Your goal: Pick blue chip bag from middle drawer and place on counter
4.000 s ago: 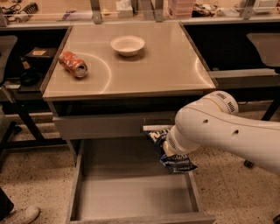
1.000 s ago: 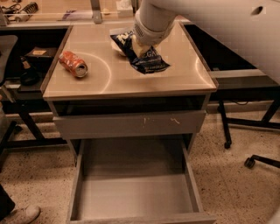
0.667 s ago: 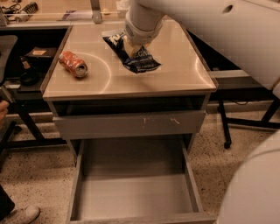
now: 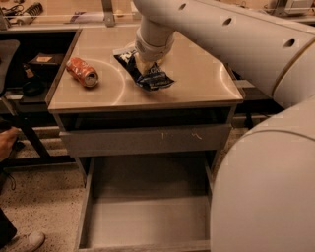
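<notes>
The blue chip bag (image 4: 150,76), dark blue and crinkly, is held just above the beige counter (image 4: 197,74) near its middle. My gripper (image 4: 143,61) grips the bag; the thick white wrist hides much of it. The arm reaches in from the upper right. The middle drawer (image 4: 147,216) is pulled out below, and its grey floor is bare.
A crushed orange soda can (image 4: 82,72) lies on the counter's left side. A closed drawer front with white scuffs (image 4: 147,140) sits above the open drawer. A cluttered bench (image 4: 49,15) runs behind. A person's hand (image 4: 7,140) and shoe (image 4: 24,241) are at the left.
The gripper and the bag have come up from the drawer and a little left over the counter, and the bag is now held just above its surface. The arm fills more of the right side.
</notes>
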You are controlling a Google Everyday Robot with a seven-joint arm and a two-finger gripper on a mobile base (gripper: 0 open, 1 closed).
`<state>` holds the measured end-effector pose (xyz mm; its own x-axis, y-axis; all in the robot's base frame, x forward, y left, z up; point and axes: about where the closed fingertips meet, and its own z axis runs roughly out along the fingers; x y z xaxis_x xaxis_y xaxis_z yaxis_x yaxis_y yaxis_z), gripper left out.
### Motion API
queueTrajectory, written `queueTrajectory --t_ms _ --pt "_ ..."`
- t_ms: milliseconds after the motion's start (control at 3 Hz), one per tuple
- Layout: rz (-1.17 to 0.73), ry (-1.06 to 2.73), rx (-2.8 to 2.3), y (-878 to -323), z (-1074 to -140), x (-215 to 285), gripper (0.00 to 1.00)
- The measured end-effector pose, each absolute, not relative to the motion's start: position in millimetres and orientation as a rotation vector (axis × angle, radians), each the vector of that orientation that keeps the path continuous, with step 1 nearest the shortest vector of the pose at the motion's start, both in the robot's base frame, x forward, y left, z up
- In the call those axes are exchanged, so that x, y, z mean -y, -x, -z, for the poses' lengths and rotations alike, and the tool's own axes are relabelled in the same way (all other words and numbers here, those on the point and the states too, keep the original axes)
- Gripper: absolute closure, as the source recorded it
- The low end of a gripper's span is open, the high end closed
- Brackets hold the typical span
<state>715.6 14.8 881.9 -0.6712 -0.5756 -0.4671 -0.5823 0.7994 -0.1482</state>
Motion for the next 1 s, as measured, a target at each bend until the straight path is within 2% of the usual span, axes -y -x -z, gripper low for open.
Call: queueTrajectory --t_ms 333,667,1000 --pt "-0.032 0.874 -2.516 -717.7 -860.2 -15.6 1.0" --pt "-0.068 0.847 -2.528 -716.0 -845.8 -13.2 0.81" --pt "-0.068 0.847 -2.528 -716.1 -845.6 -13.1 0.58"
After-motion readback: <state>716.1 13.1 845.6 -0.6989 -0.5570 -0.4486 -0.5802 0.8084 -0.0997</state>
